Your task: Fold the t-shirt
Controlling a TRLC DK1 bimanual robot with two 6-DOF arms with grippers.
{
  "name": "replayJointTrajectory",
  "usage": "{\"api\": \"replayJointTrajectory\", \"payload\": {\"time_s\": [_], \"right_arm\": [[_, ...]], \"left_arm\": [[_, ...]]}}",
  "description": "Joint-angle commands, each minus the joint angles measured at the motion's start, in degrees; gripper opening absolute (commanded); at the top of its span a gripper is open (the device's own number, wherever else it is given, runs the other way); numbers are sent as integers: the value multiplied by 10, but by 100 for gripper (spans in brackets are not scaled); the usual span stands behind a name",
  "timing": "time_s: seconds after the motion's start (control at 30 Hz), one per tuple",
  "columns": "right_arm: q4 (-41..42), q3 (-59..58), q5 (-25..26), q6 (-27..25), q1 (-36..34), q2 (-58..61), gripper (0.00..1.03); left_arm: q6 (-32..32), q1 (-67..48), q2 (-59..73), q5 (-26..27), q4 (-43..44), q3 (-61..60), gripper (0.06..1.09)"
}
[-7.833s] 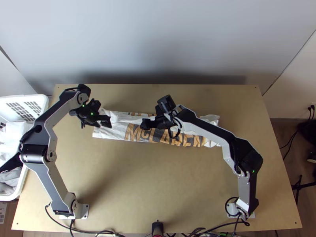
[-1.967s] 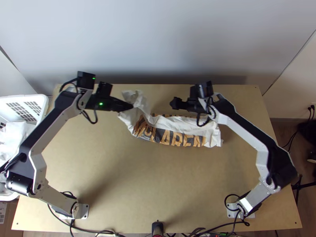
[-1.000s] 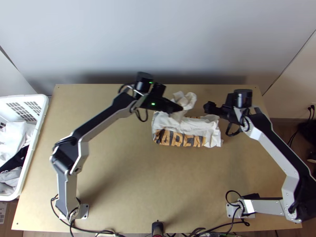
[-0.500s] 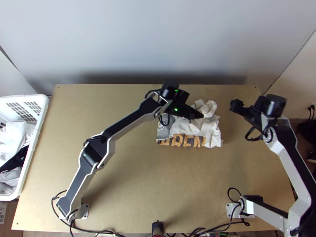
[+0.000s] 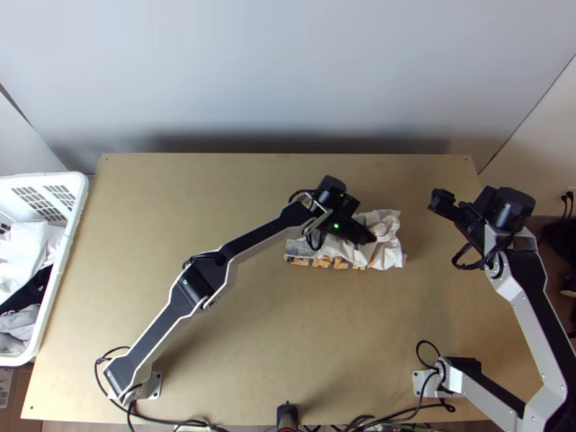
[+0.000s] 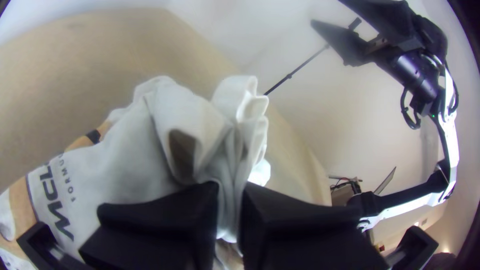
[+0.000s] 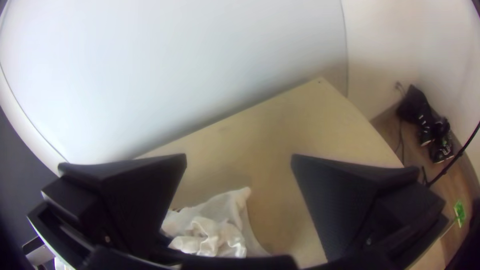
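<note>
Two black flat-fingered grippers: the left (image 5: 371, 238) pinches a bunched part of one white t-shirt with orange lettering (image 5: 391, 252) on the light wooden table (image 5: 302, 324); the right (image 5: 438, 201) stands wide, apart from it. Left wrist view adds dark lettering (image 6: 56, 202); right wrist view, a green floor item (image 7: 460, 213).

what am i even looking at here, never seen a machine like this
It's a robot with two jointed arms. The top view looks steeply down from above; each wrist view comes from a camera on that arm's wrist. On the wooden table lies a rumpled pale t-shirt with orange print. The left gripper pinches a bunched part of it between two flat black fingers; the right gripper is open, away from the shirt. Beside the table, a white basket holds more cloth.
</note>
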Motion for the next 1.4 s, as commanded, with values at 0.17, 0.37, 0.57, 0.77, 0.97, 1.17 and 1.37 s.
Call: {"api": "replayJointTrajectory", "payload": {"time_s": [0.17, 0.37, 0.57, 0.77, 0.97, 1.17, 1.37], "right_arm": [[13, -27, 3, -1, 35, -21, 98], [20, -29, 3, -7, 55, -20, 98], [34, -38, 3, -15, 83, -11, 98], [20, -9, -17, 34, 118, 71, 98], [-22, 82, -77, 76, 179, 145, 98], [-85, 181, -182, 160, 210, 232, 98], [-94, 206, -280, 236, 238, 311, 98]], "left_arm": [[20, -20, 9, -40, -22, 22, 104], [-23, -12, -55, -37, -21, 22, 104], [-92, 15, -112, -10, -17, 21, 104], [-30, 69, -138, -12, -90, -20, 104], [146, 113, -158, -70, -242, -94, 104], [223, 136, -214, -127, -213, -221, 104], [287, 131, -242, -210, -163, -293, 104]]}}
